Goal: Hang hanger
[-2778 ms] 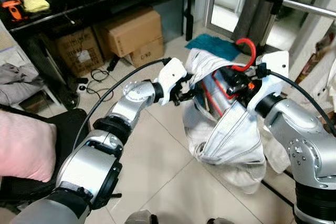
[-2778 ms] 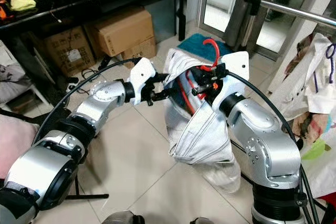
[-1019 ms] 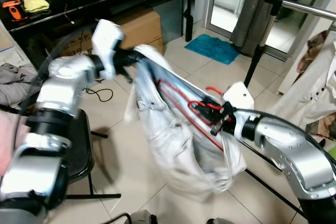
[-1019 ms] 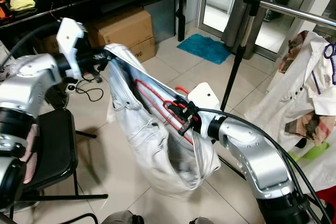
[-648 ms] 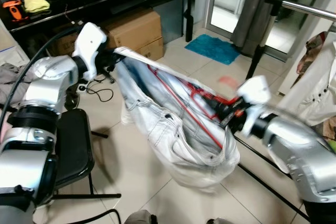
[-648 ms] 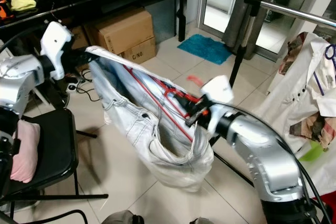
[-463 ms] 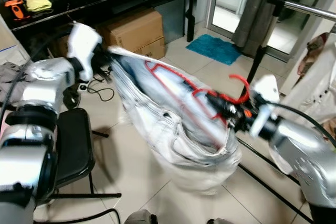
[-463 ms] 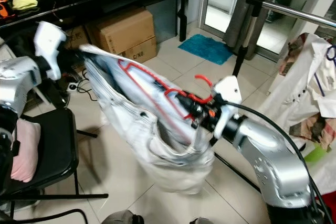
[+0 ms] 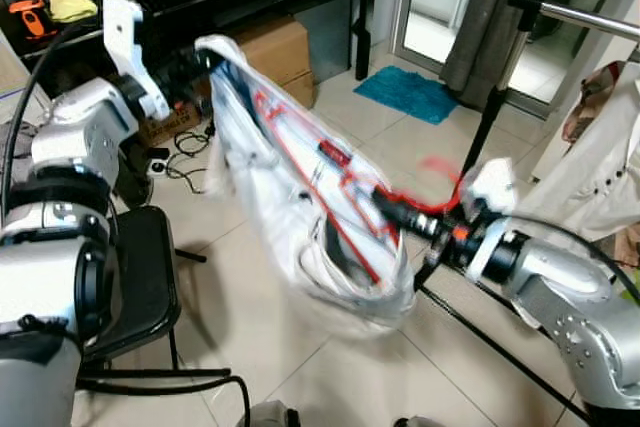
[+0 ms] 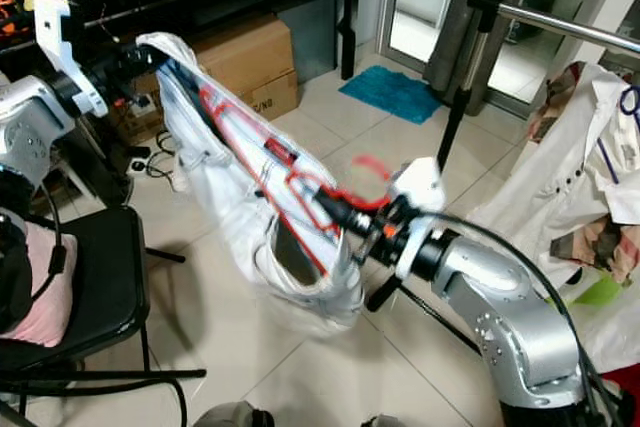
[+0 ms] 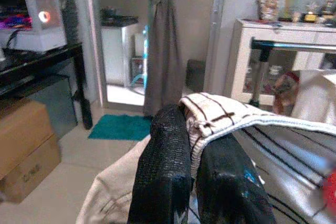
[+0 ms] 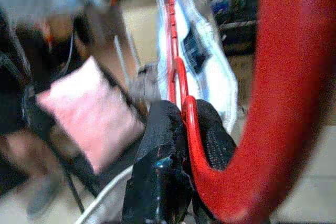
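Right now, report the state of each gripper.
Left gripper: shut on the edge of the white garment.
Right gripper: shut on the red hanger, near its hook.

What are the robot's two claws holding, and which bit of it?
The right claw grips the red hanger on its wire near the hook. The left claw pinches the hem of the white garment draped over that hanger.

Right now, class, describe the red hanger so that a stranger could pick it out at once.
Look between the two silver arms, where a pale garment is stretched. The red hanger runs through it, its neck pinched in the right gripper. It is the thin red wire frame there.
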You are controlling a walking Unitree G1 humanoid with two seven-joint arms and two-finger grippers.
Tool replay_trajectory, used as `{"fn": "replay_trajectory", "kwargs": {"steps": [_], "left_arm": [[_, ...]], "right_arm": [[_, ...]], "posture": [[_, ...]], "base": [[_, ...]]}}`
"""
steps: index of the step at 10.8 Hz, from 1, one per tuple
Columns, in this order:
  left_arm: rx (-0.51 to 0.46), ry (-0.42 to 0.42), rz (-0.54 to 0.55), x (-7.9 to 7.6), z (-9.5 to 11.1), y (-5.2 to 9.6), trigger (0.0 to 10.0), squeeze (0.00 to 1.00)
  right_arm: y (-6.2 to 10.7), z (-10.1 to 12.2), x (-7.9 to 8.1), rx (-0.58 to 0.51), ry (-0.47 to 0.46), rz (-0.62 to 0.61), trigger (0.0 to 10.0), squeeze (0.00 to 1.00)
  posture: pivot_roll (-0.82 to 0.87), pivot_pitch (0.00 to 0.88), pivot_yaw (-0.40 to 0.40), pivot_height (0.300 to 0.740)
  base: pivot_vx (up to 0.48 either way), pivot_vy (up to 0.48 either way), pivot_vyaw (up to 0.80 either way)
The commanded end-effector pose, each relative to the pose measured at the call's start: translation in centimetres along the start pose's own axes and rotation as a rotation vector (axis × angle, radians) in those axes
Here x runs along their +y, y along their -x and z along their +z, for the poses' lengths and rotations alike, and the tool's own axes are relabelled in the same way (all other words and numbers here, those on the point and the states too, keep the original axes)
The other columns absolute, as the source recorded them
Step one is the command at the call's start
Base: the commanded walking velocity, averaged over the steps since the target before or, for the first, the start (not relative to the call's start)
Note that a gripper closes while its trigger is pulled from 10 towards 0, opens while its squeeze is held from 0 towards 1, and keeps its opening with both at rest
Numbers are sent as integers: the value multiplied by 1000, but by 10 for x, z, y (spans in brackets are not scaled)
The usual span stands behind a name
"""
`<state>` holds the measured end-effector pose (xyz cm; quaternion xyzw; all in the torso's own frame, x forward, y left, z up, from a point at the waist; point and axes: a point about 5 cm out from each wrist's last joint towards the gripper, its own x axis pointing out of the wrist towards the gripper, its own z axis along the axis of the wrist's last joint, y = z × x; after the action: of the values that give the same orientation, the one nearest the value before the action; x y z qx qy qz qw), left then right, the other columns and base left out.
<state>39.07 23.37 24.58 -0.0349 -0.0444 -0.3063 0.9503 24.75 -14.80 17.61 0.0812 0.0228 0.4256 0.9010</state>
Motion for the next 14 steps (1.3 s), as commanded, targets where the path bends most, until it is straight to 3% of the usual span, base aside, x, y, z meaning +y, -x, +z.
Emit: {"fn": "replay_trajectory", "kwargs": {"steps": [1, 2, 4, 6, 7, 8, 9, 10, 11, 12, 14], "left_arm": [[-48, 16, 68, 6, 9, 1, 0, 0], [-26, 39, 113, 5, -3, -1, 0, 0], [31, 69, 85, -11, -34, -10, 0, 0], [93, 57, -140, -55, -58, -33, 0, 0], [102, 72, -260, -93, -76, -46, 0, 0], [92, 85, -289, -113, -86, -48, 0, 0], [93, 75, -274, -116, -90, -45, 0, 0], [91, 29, -182, -113, -95, -33, 0, 0], [65, 21, -68, -105, -99, -18, 4588, 0], [26, 15, 26, -100, -101, -8, 10000, 0], [-24, 5, 115, -95, -100, 1, 10000, 0]], "right_arm": [[5, 11, -6, -73, -27, -32, 0, 0], [9, 19, -12, -164, -84, -60, 0, 0], [11, 33, -19, -321, -180, -109, 0, 0], [3, 46, -34, -377, -185, -261, 0, 0], [2, 50, -47, -387, -176, -402, 0, 0], [6, 40, -56, -286, -103, -545, 0, 0], [11, 25, -63, -162, -51, -660, 3647, 0], [21, 2, -59, -27, 4, -740, 10000, 0], [31, -25, -52, 102, -6, -808, 10000, 0], [44, -45, -50, 160, -18, -914, 10000, 0], [51, -60, -43, 163, -52, -961, 10000, 0]], "posture": [[22, 0, 86, 740], [20, 0, 88, 740], [21, 0, 89, 740], [14, 0, 96, 740], [8, 0, 102, 740], [-9, 0, 114, 740], [-19, 0, 120, 740], [-34, 0, 131, 740], [-44, 0, 135, 740], [-50, 0, 130, 740], [-33, 0, 109, 740]], "base": [[0, 0, 0], [0, 0, 0], [0, 0, 0], [0, 0, 0], [0, 0, 0], [0, 0, 0], [0, 0, 0], [0, 0, 0], [0, 0, 0], [0, 0, -800], [0, 0, -800]]}}
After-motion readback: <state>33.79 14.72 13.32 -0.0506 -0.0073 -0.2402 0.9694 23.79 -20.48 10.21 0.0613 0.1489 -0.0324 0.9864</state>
